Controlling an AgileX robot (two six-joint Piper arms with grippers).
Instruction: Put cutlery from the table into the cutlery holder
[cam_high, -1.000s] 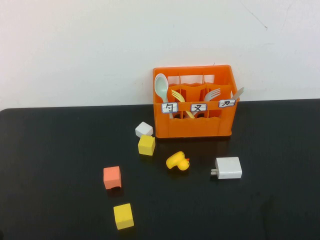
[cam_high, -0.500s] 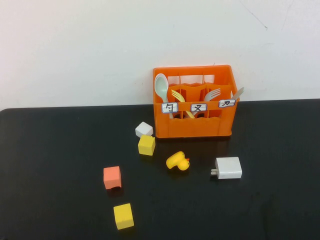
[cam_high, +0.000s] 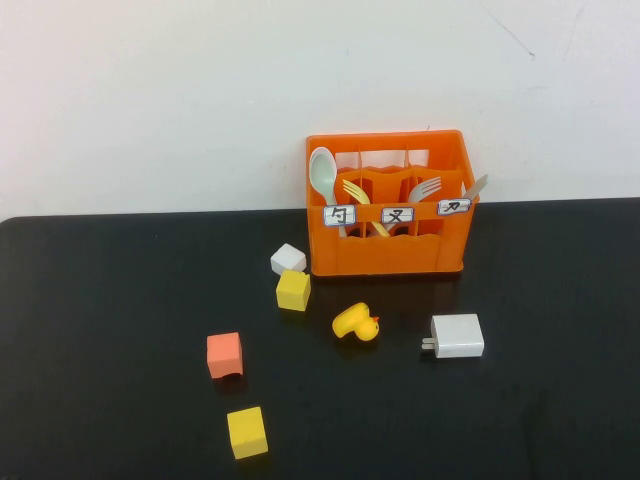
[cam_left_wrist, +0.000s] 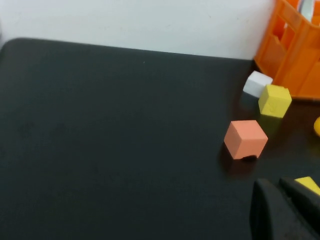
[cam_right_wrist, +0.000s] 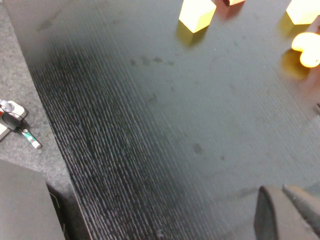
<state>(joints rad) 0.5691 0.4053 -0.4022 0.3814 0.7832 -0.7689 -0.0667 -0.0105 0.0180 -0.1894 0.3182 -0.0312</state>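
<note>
While both arms are kept out of the high view, the scene is set down view by view.

High view, cutlery holder: the orange crate (cam_high: 390, 205) is seen right of centre in the upper half of the frame, standing on the black table (cam_high: 120, 300) against the white wall, its three labels facing the camera.
High view, mint-green spoon (cam_high: 323, 175): stood in the crate's left compartment, long axis near upright, bowl pointing up above the rim, handle hidden inside.
High view, grey fork (cam_high: 425, 188): held in the right-hand part of the crate, axis tilted, tines pointing up and toward the right.
High view, yellow fork (cam_high: 355, 192): leaned in the middle compartment, tines up and to the left.
High view, loose items: a white block (cam_high: 288, 259) and a yellow block (cam_high: 293, 290) are found just left of the crate, a yellow duck (cam_high: 356, 323) and a white charger (cam_high: 457, 336) in front of it, an orange block (cam_high: 224, 354) and a second yellow block (cam_high: 246, 432) toward the lower left.

Left wrist view, left gripper (cam_left_wrist: 285, 210): seen at the lower right corner, fingers pressed together with nothing between them, well above the table near the orange block.

Right wrist view, right gripper (cam_right_wrist: 287, 212): seen at the lower right corner, fingers closed together on nothing, over the table's bare near edge.
</note>
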